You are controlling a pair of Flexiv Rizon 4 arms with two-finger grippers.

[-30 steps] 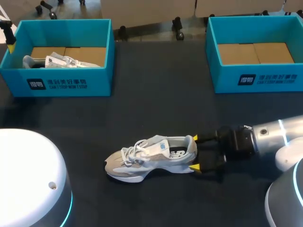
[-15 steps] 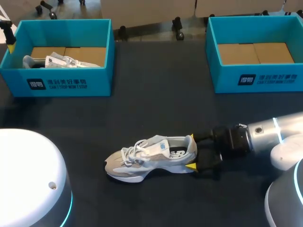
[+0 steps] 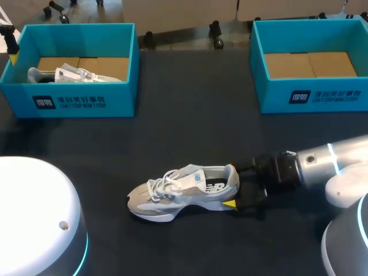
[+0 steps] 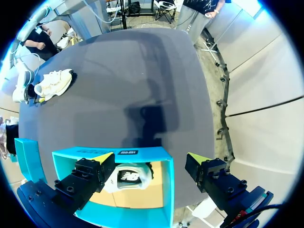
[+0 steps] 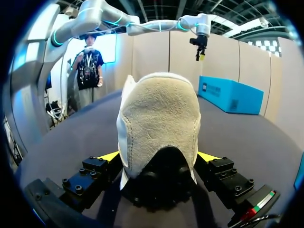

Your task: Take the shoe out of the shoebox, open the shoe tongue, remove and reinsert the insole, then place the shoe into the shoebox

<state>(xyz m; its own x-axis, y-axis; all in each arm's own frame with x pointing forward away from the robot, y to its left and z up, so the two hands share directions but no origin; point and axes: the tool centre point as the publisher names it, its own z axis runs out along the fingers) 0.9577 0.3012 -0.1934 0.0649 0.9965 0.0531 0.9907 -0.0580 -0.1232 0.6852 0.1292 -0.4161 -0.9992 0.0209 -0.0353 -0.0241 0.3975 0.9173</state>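
Near the front middle of the dark worktop (image 3: 190, 115) lies the shoe (image 3: 184, 192), a pale grey and white trainer resting on its sole, toe toward the left arm's side and heel toward the right arm's side. Its laces are tied and its opening faces upward.

Right hand (image 3: 236, 186): it comes in low from the right side and straddles the heel. One yellow tip shows against the near side of the sole; the far tip is hidden behind the heel collar. From the right wrist, the suede heel of the shoe (image 5: 159, 123) fills the gap of the right hand (image 5: 159, 156), and a yellow tip meets it on each side, so the hand grips the shoe by its heel.

Left hand (image 3: 11, 49): it hangs at the far left end of the left shoebox (image 3: 86, 100). From the left wrist, the left hand (image 4: 151, 158) has its fingers spread wide with nothing between them, above the left shoebox (image 4: 142, 153). A second shoe (image 4: 128, 176) lies inside on the brown cardboard floor. The shoe (image 4: 52, 83) on the worktop appears small and well apart, ahead of the fingers.

Left shoebox: teal, open-topped, at the far left, with the second shoe (image 3: 63, 73) lying toward its left end.

Right shoebox (image 3: 313, 95): teal, open-topped, at the far right, showing only its brown cardboard floor.
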